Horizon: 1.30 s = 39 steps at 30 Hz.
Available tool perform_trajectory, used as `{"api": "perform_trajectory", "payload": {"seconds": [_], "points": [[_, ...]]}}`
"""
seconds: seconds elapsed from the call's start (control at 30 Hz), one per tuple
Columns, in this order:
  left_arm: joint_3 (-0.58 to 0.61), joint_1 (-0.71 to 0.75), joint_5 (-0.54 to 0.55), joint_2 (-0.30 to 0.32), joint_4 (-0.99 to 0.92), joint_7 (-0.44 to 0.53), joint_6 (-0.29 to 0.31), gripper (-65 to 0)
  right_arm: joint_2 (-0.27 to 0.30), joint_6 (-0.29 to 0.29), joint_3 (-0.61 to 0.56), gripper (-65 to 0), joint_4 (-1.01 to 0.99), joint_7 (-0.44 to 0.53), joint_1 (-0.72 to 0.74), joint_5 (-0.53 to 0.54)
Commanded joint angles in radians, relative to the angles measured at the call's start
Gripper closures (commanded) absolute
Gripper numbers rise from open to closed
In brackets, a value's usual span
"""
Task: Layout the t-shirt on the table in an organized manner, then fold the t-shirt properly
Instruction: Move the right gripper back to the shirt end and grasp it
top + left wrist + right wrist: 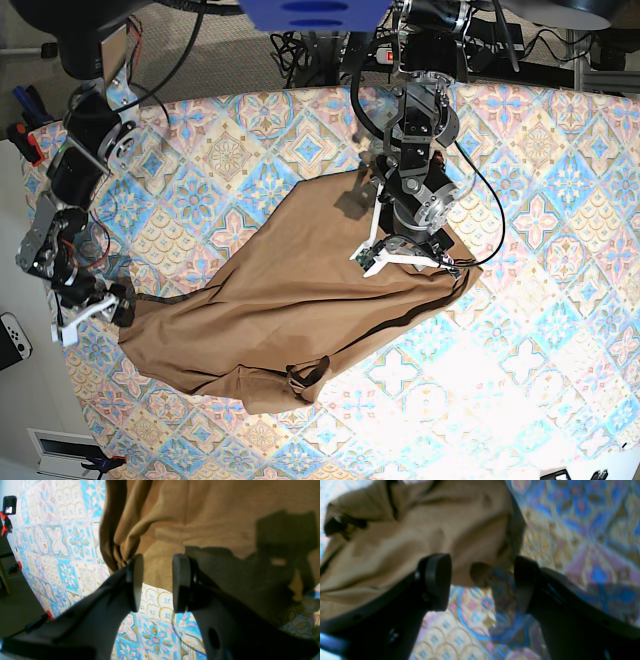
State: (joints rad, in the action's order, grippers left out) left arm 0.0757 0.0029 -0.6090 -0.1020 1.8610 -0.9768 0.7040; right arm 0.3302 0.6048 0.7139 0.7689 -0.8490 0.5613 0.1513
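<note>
base view shows one t-shirt (290, 300) lying crumpled on the table (540, 180), spread from the left edge toward the middle, with one sleeve loop at its lower edge. two arms reach over it, one at each end of the cloth.

the left gripper (440, 262) is at the shirt's right corner. in the left wrist view its two fingers (135, 582) stand narrowly apart with a clear gap and nothing between them; a bunched fold of the t-shirt (200, 517) lies well below the tip of one finger, and the patterned table (70, 562) shows through the gap below the hem. the gripper's shadow falls across the cloth.

the right gripper (98, 310) sits at the shirt's left corner, near the table's edge. the right wrist view is blurred: its two fingers (437, 580) are spread wide, the t-shirt (420, 530) lies just beyond them, and a small rounded corner of cloth hangs into the gap without either finger pressing it. table (582, 530) pattern fills the rest.

one small camera (9, 505) on a red-and-black mount stands beyond the table's far edge in the left wrist view.
</note>
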Motion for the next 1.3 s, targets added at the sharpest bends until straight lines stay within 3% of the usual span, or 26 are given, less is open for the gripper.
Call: {"api": "perform_trajectory", "payload": {"seconds": [0.0,0.23,0.4,0.6,0.77,1.1,1.17,1.27], "points": [[0.002,-0.014,-0.005,-0.005,0.021,0.008,-0.006,-19.7,0.019,0.005,0.002,-38.0,0.014,0.041,0.036,0.021],[0.002,-0.014,-0.005,-0.005,0.021,0.008,-0.006,-19.7,0.019,0.008,0.002,-38.0,-0.136,0.129,0.070,0.020],[0.000,-0.014,-0.005,-0.005,0.021,0.008,-0.006,-19.7,0.019,0.045,0.000,-38.0,-0.216,0.138,0.121,0.017],[-0.032,-0.014,-0.005,-0.005,0.021,0.008,-0.006,-19.7,0.019,0.045,-0.003,-38.0,-0.226,0.175,0.139,0.014],[-0.032,0.004,-0.005,-0.005,0.021,0.014,-0.006,-19.6,0.019,0.045,-0.078,-38.0,-0.226,0.179,0.139,0.015],[-0.032,0.006,-0.005,-0.005,0.021,0.014,-0.006,-19.6,0.019,0.043,-0.079,-37.9,-0.226,0.181,0.139,0.015],[-0.032,0.006,-0.005,-0.005,0.021,0.014,-0.006,-19.5,0.019,0.043,-0.081,-34.6,-0.226,0.181,0.139,0.015],[-0.032,0.006,-0.005,-0.005,0.021,0.012,-0.006,-19.5,0.017,0.043,-0.083,-20.0,-0.226,0.181,0.138,0.014]]}}
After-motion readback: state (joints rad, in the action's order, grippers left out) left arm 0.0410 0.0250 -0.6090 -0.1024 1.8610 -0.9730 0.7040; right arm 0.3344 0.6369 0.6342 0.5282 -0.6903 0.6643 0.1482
